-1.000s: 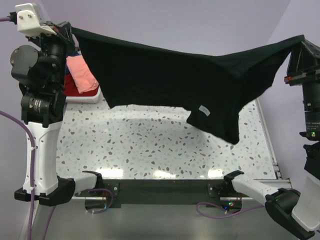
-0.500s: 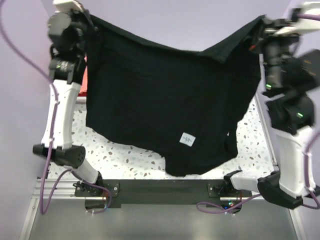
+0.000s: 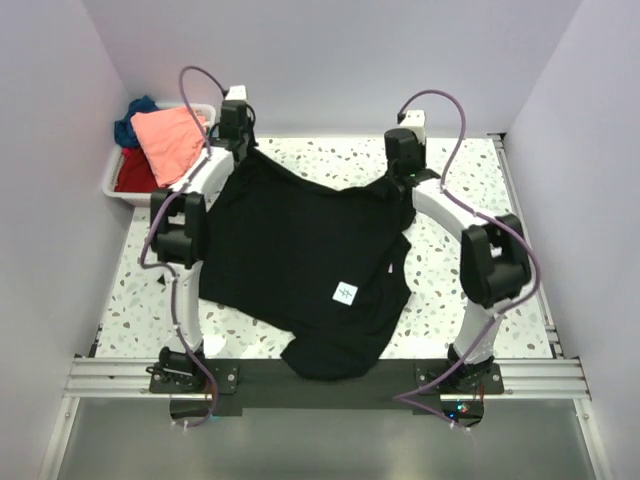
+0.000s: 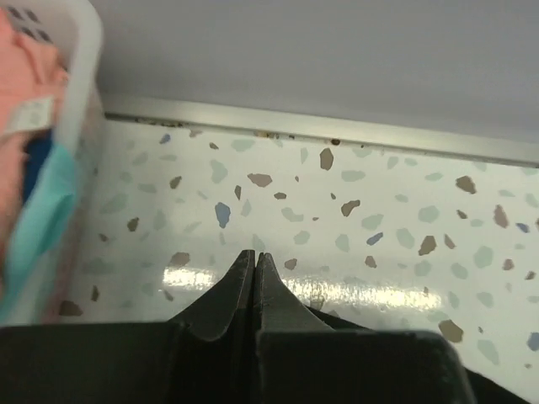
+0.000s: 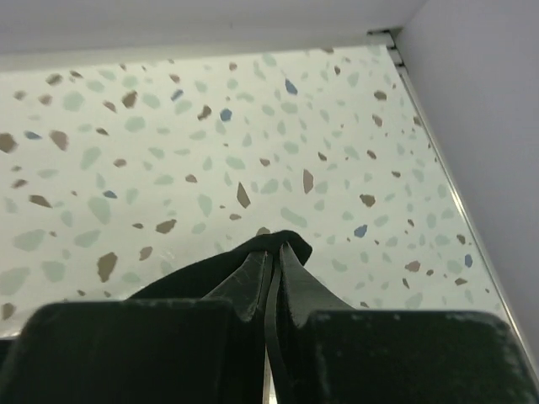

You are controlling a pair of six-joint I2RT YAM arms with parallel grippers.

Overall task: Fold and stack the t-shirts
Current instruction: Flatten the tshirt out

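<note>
The black t-shirt (image 3: 290, 250) is held spread over the middle of the table, its far edge still in the air, its white neck label (image 3: 345, 293) facing up and its near part draped over the front rail. My left gripper (image 3: 243, 148) is shut at the shirt's far left corner; in the left wrist view the fingers (image 4: 254, 254) are pressed together with black cloth (image 4: 379, 326) beside them. My right gripper (image 3: 401, 172) is shut on the far right corner; cloth (image 5: 194, 273) bunches around its tips (image 5: 275, 246). The salmon-pink shirt (image 3: 168, 142), red shirt (image 3: 132, 172) and dark blue shirt (image 3: 135, 108) sit in the bin.
The white plastic bin (image 3: 110, 182) stands at the far left of the table, close to my left gripper; its rim shows in the left wrist view (image 4: 80, 50). Purple walls enclose the back and sides. A black rail (image 3: 240, 385) runs along the front edge.
Both arms have swung from holding the black shirt high in the air to stretching out low over the far side of the table. The shirt is now being lowered onto the table.
</note>
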